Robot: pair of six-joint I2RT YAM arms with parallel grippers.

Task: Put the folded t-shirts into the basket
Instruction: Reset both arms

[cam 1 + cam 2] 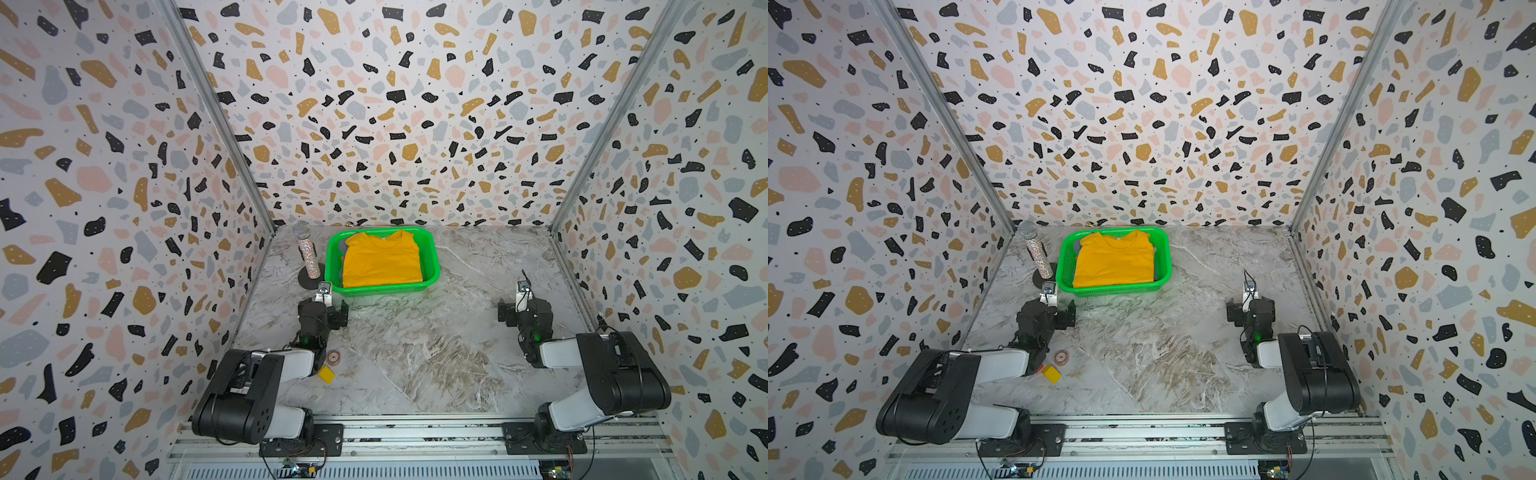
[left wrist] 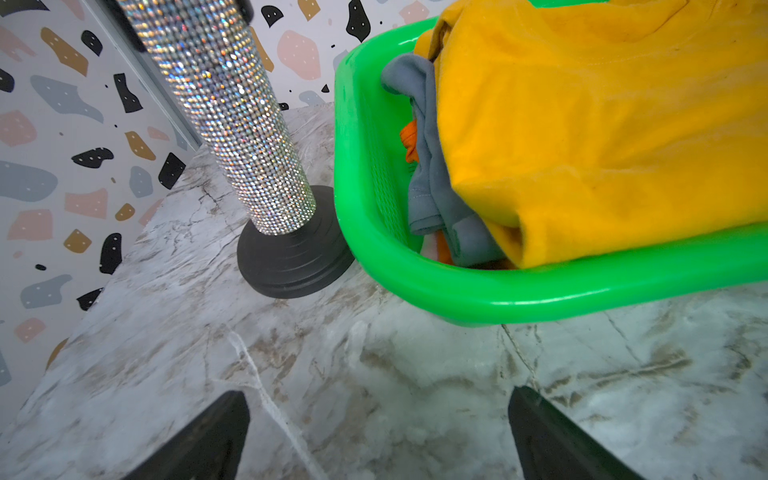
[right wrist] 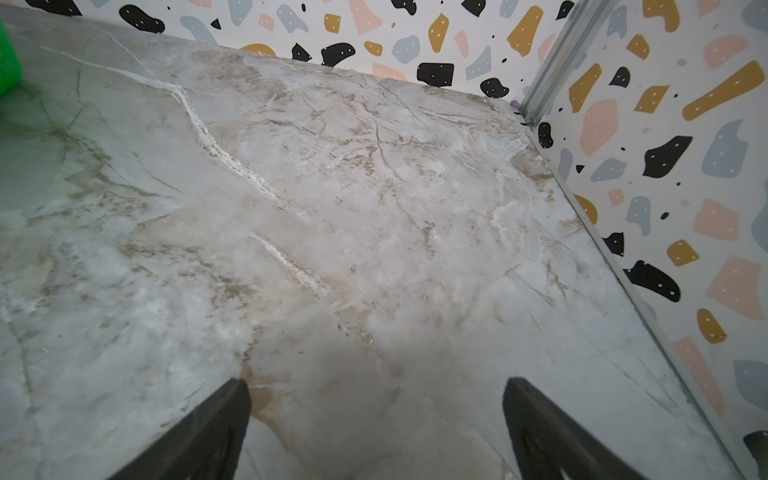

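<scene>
Your folded mustard-yellow cloth t-shirt (image 1: 380, 259) lies flat on top inside the bright green perforated plastic basket (image 1: 384, 290), towards the back of the marbled counter (image 1: 436, 353). A slate grey-blue tee (image 2: 432, 183) and a strip of orange tee (image 2: 409, 139) peek out beneath it. Your left arm (image 1: 249, 386) and right arm (image 1: 615, 370) sit folded low. The left jaws gape wide and empty, near the basket's front left corner. The right jaws, equally wide and empty, hover well apart to its right.
</scene>
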